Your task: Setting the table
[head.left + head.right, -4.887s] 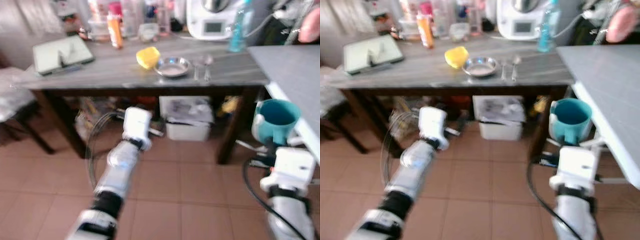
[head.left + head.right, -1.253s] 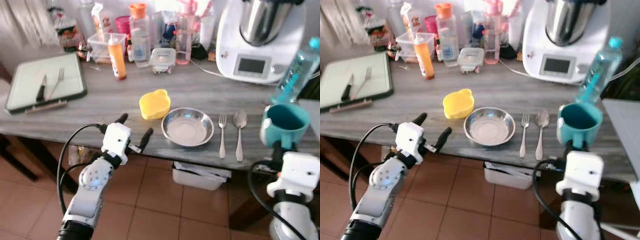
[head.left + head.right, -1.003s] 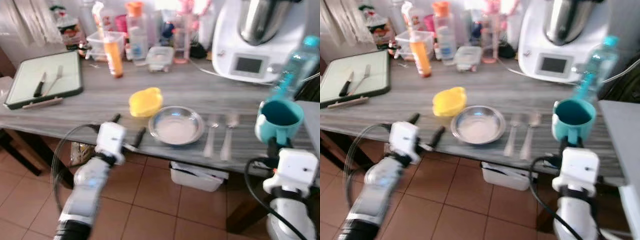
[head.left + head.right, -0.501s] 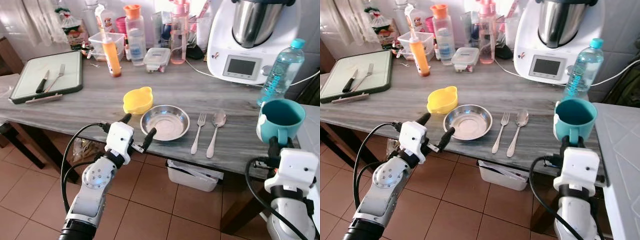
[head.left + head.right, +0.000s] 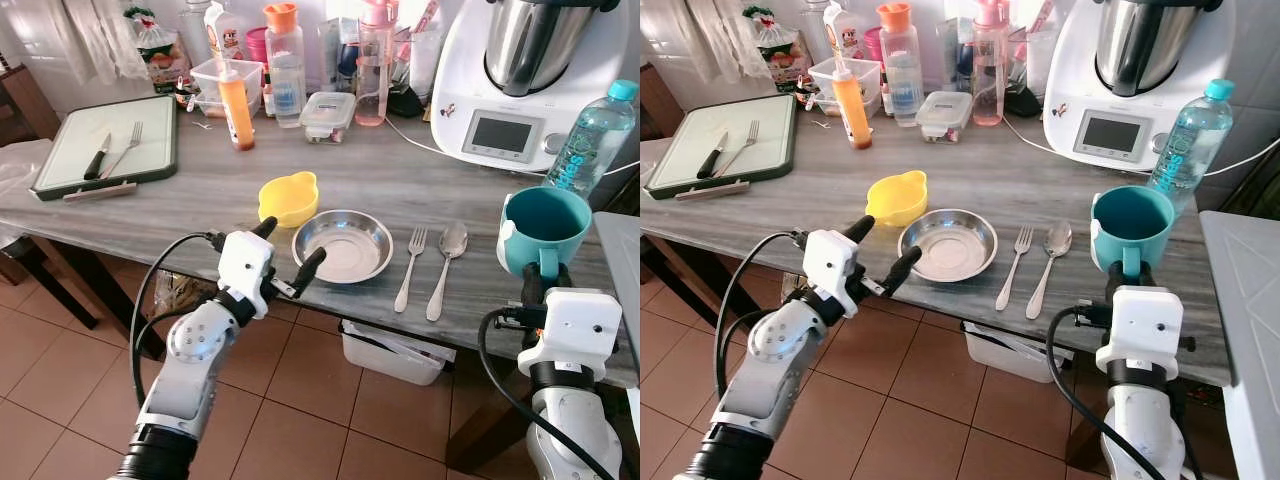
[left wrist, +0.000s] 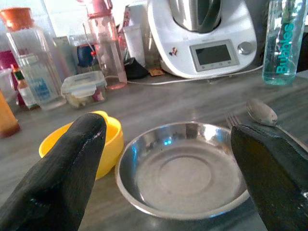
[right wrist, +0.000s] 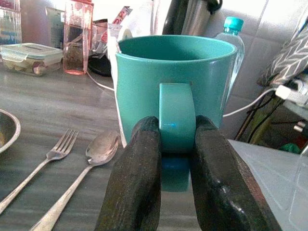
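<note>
Reads "Bubbles" in blue letters running up the side of the clear water bottle (image 6: pixel 285 41); stands by the white kitchen machine (image 6: pixel 201 36). No other words clear enough to read.

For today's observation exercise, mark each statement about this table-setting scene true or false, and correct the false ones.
1. The right gripper is shut on the teal mug. True.
2. The fork lies left of the spoon. True.
3. The left gripper holds the steel bowl. False: it is open, holding nothing.
4. The yellow bowl sits inside the steel bowl. False: it stands beside it.
</note>
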Available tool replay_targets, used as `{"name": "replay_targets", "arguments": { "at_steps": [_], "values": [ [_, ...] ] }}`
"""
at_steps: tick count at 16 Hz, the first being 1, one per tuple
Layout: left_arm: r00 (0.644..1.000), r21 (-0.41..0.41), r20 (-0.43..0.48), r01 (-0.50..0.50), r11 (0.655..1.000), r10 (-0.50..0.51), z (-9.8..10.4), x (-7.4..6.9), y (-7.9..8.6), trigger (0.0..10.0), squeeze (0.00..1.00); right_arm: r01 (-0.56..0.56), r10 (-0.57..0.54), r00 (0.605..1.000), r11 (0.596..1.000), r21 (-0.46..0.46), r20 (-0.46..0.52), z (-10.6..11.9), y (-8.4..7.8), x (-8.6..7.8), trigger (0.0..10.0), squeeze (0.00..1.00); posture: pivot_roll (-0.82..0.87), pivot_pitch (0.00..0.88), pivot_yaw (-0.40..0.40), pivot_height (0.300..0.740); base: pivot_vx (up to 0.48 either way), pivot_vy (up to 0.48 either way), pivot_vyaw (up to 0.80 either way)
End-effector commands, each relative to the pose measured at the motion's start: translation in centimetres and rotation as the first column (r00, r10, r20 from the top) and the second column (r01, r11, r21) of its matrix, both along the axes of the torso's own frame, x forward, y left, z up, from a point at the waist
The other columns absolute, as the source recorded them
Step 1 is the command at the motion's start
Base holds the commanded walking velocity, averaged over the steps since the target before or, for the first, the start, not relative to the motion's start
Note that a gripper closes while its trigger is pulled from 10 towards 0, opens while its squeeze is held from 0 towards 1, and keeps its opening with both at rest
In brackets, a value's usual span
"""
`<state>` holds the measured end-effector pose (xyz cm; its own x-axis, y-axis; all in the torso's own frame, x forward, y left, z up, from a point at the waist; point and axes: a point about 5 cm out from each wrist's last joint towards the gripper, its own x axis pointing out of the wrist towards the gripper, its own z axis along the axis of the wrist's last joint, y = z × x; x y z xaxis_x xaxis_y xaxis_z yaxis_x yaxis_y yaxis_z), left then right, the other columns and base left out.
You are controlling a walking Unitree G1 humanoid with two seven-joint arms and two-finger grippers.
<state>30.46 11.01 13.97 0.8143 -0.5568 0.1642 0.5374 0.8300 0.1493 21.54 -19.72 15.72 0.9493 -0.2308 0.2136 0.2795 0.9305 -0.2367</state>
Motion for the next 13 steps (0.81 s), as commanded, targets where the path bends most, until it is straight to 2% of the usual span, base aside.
{"name": "replay_targets", "arguments": {
  "at_steps": [1,6,13],
  "values": [
    [1.000,0.004,0.020,-0.004,1.000,0.004,0.41,0.35,-0.01,10.0,0.00,-0.011,0.012,0.999,1.000,-0.021,0.032,0.71,0.14,0.12,10.0,0.00,-0.05,0.033,0.049,0.740,0.000,0.000,0.00],
    [0.999,0.002,0.033,0.014,1.000,-0.014,0.43,0.51,-0.61,10.0,0.00,-0.026,0.029,0.998,0.998,-0.058,0.048,1.27,0.42,0.09,10.0,0.00,-0.07,0.022,0.050,0.740,0.000,0.000,0.00],
    [1.000,0.009,0.020,0.014,1.000,-0.015,-0.27,0.18,-0.46,10.0,0.00,-0.028,0.031,0.999,0.997,-0.071,0.036,1.08,0.55,-0.15,10.0,0.00,-0.07,0.034,0.048,0.740,0.035,0.000,0.00]
  ]
}}
